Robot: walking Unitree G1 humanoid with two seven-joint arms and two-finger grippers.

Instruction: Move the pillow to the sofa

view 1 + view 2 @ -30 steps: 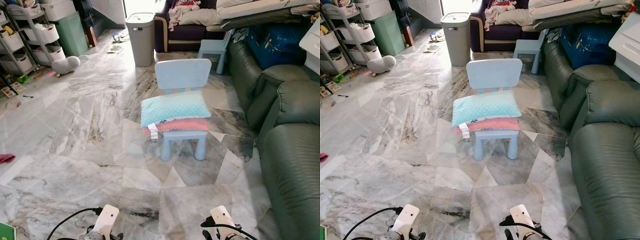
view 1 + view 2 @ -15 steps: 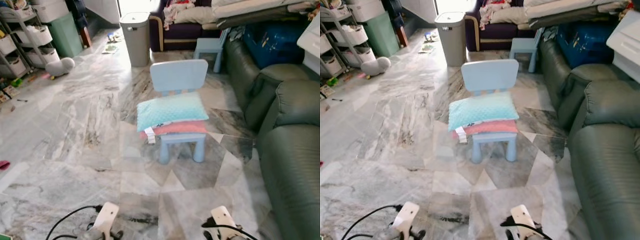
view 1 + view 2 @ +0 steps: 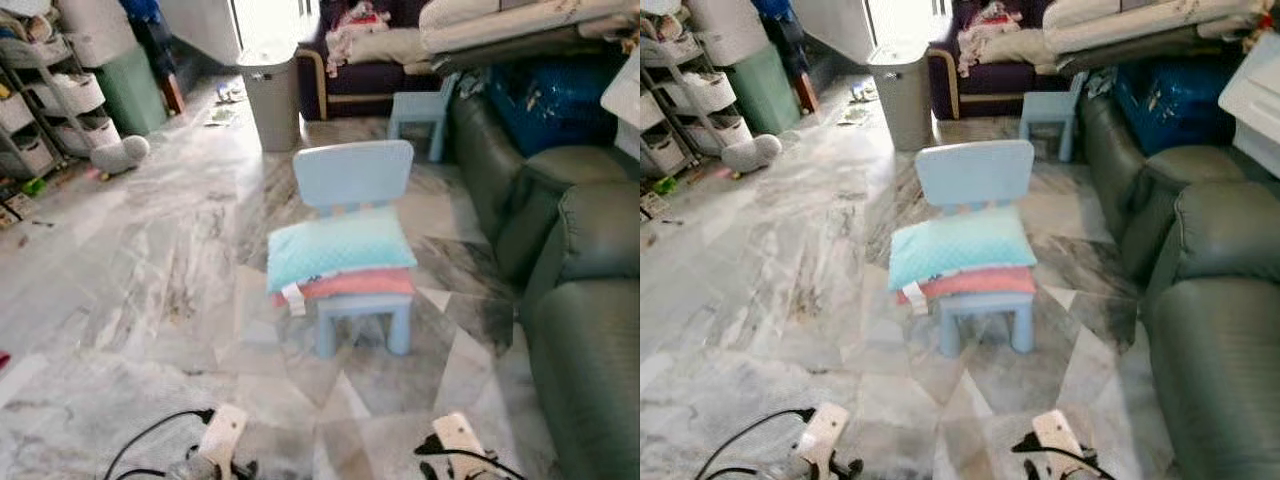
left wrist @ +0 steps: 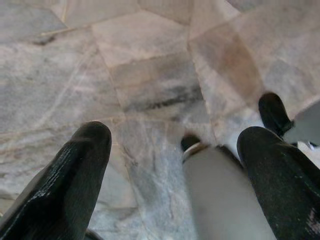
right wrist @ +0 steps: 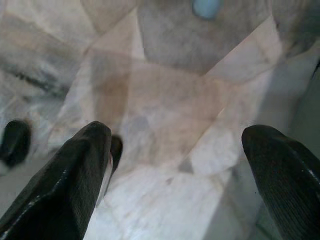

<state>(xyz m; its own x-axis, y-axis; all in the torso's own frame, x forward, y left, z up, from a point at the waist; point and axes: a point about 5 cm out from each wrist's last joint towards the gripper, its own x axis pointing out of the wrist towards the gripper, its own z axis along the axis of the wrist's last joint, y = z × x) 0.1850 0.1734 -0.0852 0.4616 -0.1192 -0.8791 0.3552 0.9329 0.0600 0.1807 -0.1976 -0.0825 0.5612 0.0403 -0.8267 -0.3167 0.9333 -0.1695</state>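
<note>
The green sofa fills the right edge of my head views, its arm and seat running from upper right down to the lower right corner. The marble floor spreads wide and bare over the left and centre, so my open room lies there; the gap between the small blue chair and the sofa is the narrow lane, and I judge that my right side could brush the sofa front if I come in along it.

The chair stands at centre frame, its back toward the grey bin in the upper middle. On its seat lies the turquoise pillow, stacked on a pink pillow, both overhanging the seat's left edge. My worry: a pinch taken too low would drag the pink one along, or pull the light chair over. A white tag dangles at the left corner and could snag.

My left pincer and right pincer both hang low over the floor, fingers spread apart, holding nothing, well short of the chair. A black cable loops at the lower left near my left wrist.
</note>
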